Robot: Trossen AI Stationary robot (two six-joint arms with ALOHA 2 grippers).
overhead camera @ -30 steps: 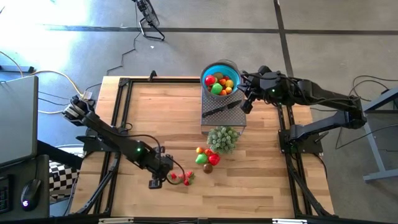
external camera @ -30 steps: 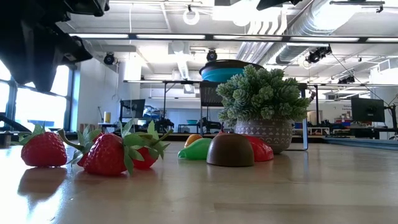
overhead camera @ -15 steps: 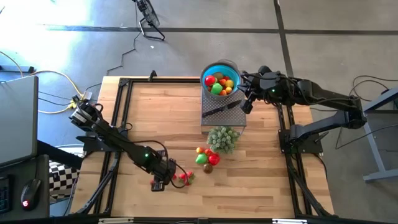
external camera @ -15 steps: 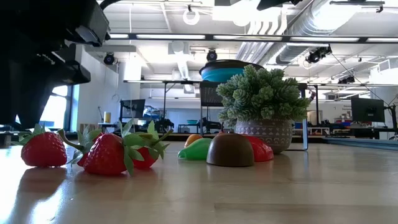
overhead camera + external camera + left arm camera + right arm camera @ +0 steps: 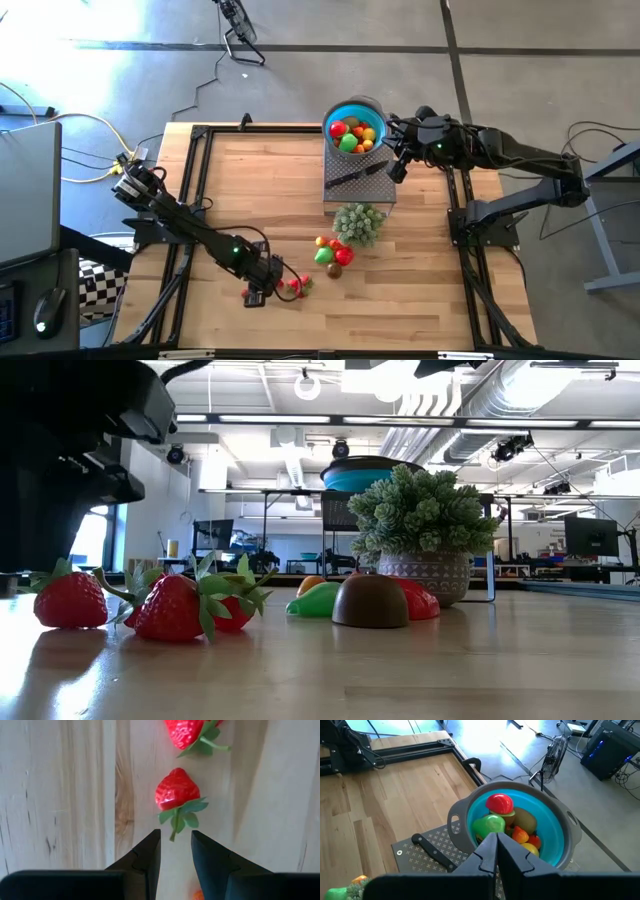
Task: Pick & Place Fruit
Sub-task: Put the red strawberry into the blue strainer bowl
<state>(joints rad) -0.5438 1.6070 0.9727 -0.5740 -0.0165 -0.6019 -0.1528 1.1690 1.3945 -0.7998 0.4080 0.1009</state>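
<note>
I'm hovering my left gripper, fingers slightly apart, over a strawberry lower left; right gripper is sitting closed by the bowl.

A blue bowl with a grey rim sits on a grey patterned stand on the wooden table. Inside lie toy fruit: red, green, brown, orange and yellow pieces. A black-handled knife rests on the stand beside the bowl. The right gripper hangs above them, fingers pressed together.
</note>
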